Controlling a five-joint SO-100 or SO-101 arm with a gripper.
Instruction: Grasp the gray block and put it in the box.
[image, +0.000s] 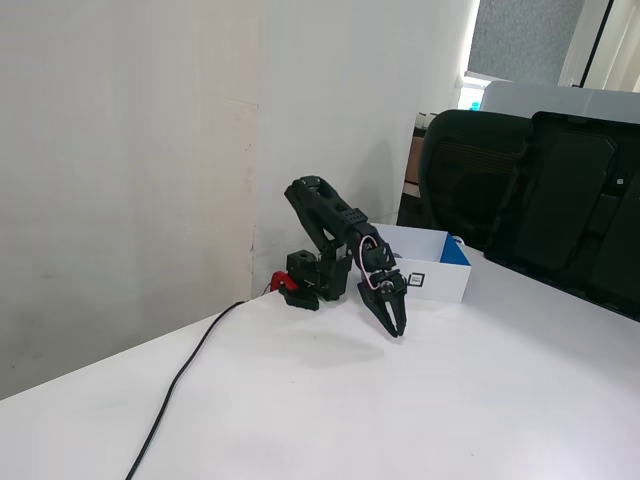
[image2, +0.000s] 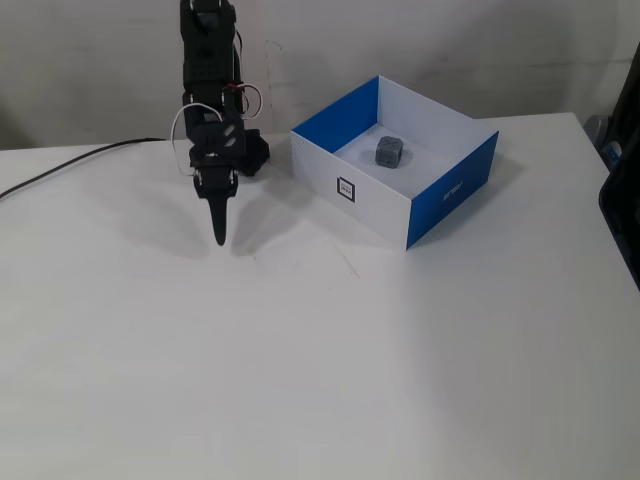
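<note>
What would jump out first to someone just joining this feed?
The white box with its blue inside, at the back right of the table in a fixed view, with the gray block already sitting inside it. Next, the black arm to its left, its empty gripper shut and pointing down just above the bare tabletop, well clear of the box. A black cable trails off to the left edge.

The small gray cube (image2: 389, 152) sits inside the low white cardboard box with blue inner walls (image2: 445, 199), toward its rear, on the white tabletop (image2: 320, 360). In this fixed view the black arm's claw (image2: 220, 237) hangs left of the box, well apart from it, its tip close above the tabletop. A black cable (image2: 70, 166) runs left from the arm's base along the rear edge.
</note>
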